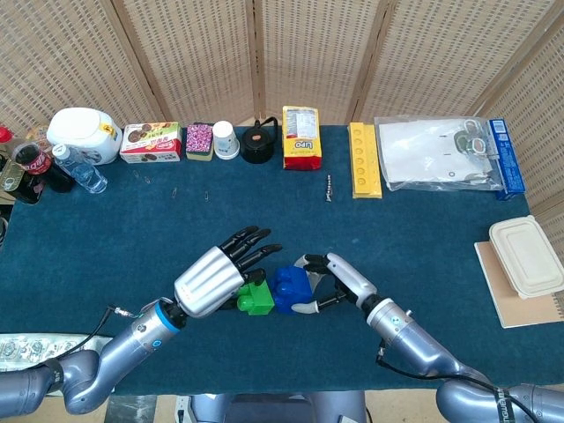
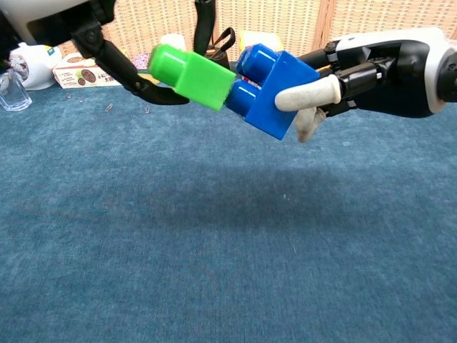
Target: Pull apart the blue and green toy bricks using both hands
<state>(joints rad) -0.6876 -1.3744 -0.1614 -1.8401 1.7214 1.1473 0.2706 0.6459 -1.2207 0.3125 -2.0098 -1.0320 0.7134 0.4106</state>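
- Green brick (image 2: 191, 75) is pinched by the left robot hand (image 1: 220, 273); blue brick (image 2: 275, 91) is clamped in the right robot hand (image 1: 339, 280);
- both hang above the surface (image 2: 214, 250), so each robot hand can pull; the studs look nearly free.

You worked at a table (image 1: 423, 238) covered in dark blue cloth, with woven wicker screen panels (image 1: 308, 53) standing behind it.
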